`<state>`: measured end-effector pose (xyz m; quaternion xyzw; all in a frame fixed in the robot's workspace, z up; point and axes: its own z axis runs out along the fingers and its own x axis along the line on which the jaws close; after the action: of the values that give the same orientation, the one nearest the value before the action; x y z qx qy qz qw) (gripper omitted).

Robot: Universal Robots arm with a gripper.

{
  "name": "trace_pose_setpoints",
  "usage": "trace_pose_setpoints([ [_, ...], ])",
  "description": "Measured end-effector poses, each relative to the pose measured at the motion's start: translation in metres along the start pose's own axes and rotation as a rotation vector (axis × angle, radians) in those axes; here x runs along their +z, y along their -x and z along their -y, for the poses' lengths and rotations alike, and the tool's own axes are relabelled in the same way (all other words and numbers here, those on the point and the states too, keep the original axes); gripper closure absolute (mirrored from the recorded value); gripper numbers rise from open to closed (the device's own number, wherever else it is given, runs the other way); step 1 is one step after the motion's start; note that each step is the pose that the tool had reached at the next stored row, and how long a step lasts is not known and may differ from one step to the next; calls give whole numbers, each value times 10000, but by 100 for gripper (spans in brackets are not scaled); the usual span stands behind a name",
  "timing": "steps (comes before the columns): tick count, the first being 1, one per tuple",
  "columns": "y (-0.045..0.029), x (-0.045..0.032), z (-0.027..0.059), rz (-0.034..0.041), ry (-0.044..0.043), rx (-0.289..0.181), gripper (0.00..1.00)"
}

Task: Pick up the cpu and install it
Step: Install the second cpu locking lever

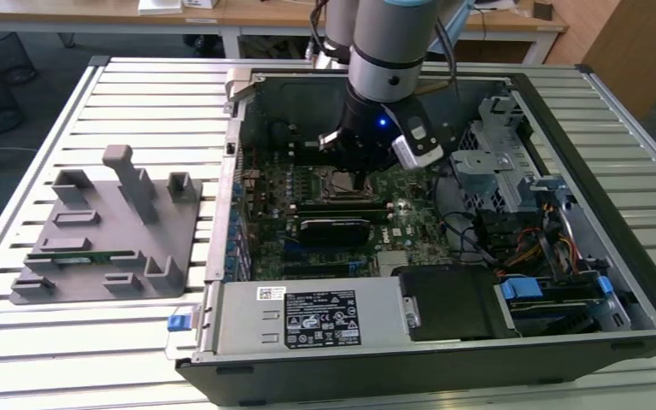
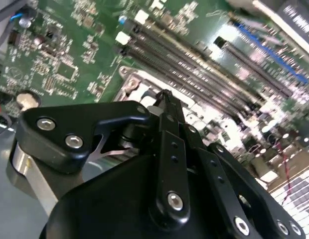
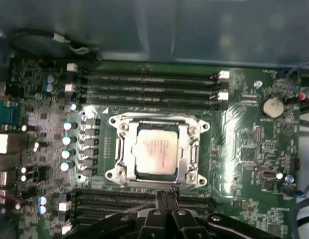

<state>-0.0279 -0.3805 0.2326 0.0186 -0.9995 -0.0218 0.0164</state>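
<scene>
Arm: reaches down into the open computer case (image 1: 442,282), which lies on its side on the slatted desk (image 1: 134,94).
Hand: in the exterior view the hand (image 1: 357,181) hangs low over the motherboard (image 1: 419,213), just at the socket; in both wrist views its black fingers (image 3: 167,199) come together in a closed point with nothing between them, so it reads as clenched and empty.
Cpu: in the first wrist view the cpu (image 3: 155,151) lies flat inside the socket (image 3: 157,149), silver top up, with the metal frame around it.
Hand to cpu: the fingertips sit just beside the socket's edge; whether they touch the frame is hard to tell from these angles.
Memory slots: long dark slots (image 3: 149,87) run along both sides of the socket.
Coin battery: a round cell (image 3: 272,106) sits on the board, well apart from the socket.
Grey fixture: a moulded holder (image 1: 112,231) stands on the desk at the exterior view's left, beside the case, with a narrow green memory stick (image 1: 83,257) in it.
</scene>
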Motion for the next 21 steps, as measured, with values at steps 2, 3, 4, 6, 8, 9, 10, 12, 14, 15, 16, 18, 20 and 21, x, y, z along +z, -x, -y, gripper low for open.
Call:
trace_pose_setpoints([
  [2,-37,9,5,-1,1,-14,89],
  [3,-67,13,4,-1,1,-22,89],
  [4,-101,17,4,-2,-1,-31,89],
  [6,-169,25,3,-4,-3,-58,89],
  [8,-224,36,3,-4,-3,-84,89],
  [9,-242,43,4,-5,-4,-95,89],
  [10,-253,51,6,-6,-4,-104,89],
  [12,-257,66,29,-5,13,-110,89],
  [14,-259,77,54,-4,35,-110,89],
  [15,-260,81,62,-4,45,-110,89],
  [16,-261,86,67,-3,67,-111,89],
  [18,-261,89,73,1,154,-114,89],
  [20,-261,88,73,2,193,-114,89],
  [21,-261,89,74,5,233,-117,89],
])
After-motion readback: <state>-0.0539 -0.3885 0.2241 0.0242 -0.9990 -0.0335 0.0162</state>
